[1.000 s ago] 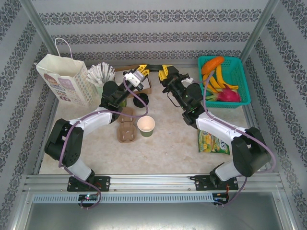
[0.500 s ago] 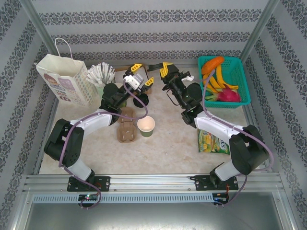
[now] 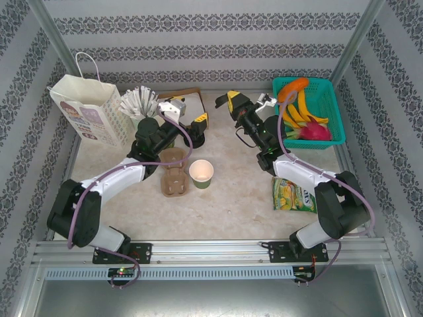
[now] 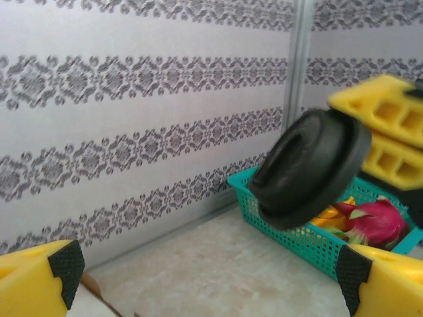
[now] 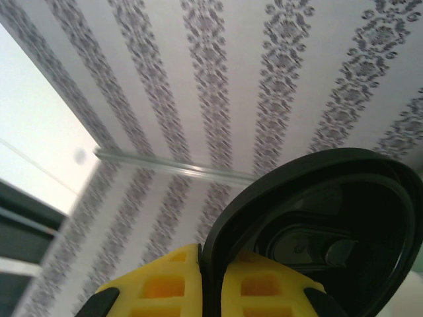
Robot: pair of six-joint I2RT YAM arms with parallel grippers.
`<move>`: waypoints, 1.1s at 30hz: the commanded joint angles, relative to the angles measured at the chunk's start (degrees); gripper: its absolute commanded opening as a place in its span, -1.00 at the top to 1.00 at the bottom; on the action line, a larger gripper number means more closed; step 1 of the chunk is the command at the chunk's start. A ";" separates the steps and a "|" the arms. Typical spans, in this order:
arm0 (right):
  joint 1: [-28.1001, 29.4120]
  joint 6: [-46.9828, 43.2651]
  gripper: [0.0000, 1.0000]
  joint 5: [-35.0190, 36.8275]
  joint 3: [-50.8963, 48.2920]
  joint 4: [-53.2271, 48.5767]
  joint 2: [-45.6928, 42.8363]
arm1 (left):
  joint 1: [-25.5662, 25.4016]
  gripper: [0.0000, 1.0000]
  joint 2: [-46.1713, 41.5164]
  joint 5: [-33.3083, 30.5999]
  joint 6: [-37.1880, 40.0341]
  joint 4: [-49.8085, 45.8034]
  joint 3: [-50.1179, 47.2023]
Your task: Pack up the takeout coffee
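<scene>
Ana: Since a second ago the left gripper [image 3: 187, 111] has let go of the lid [image 4: 310, 168] and drawn back a little. Its fingers now stand spread wide with nothing between them.

Ben: And the right gripper [image 5: 210, 259]?

Ana: It has the lid alone now, jaws nearly closed on the rim. The disc is tilted, up off the table and over toward the basket [image 3: 328, 99] side.

Ben: Why by the rim?

Ana: My guess is that an edge pinch leaves the round face free. That way it can go down flat on a cup mouth with no finger in the way. Passing it across looks like a way to get that hold.

Ben: Where's the cup [image 3: 201, 173]?

Ana: Upright on the table near the middle, mouth open, no lid on, just beside the carrier [image 3: 173, 179]. It sits apart from the lid and nearer the arm bases.

Ben: So the coffee isn't whole yet.

Ana: No. I'd judge capping is the step in hand. After that the cup goes into the carrier, or into the bag [image 3: 89, 112] standing upright at the far left.

Ben: Risks?

Ana: The lid must be levelled and centred before pressing, or it may seat crooked. The cup is light paper and unheld, so a sideways push could tip it. The open left gripper is too high above the table to steady it from there.
</scene>
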 commanded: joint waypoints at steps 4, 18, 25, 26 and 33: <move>-3.76 -27.16 1.00 -17.76 4.09 -15.02 -3.10 | 0.43 -0.99 -6.91 -7.58 -8.57 -21.40 4.10; -13.89 -43.95 1.00 -43.57 7.86 -37.44 -9.16 | 1.75 -0.99 -7.97 6.67 -30.85 -49.68 18.88; -12.69 -36.86 1.00 -50.11 11.60 -36.65 -9.64 | 3.32 -0.99 -8.00 19.00 -30.64 -51.63 20.55; -12.49 -35.48 1.00 -51.32 12.03 -36.38 -9.99 | 4.40 -1.00 -7.96 22.91 -31.13 -50.63 20.34; -10.75 -32.30 1.00 -58.57 15.27 -36.71 -12.30 | 8.03 -0.87 -7.07 39.49 -31.28 -48.60 21.45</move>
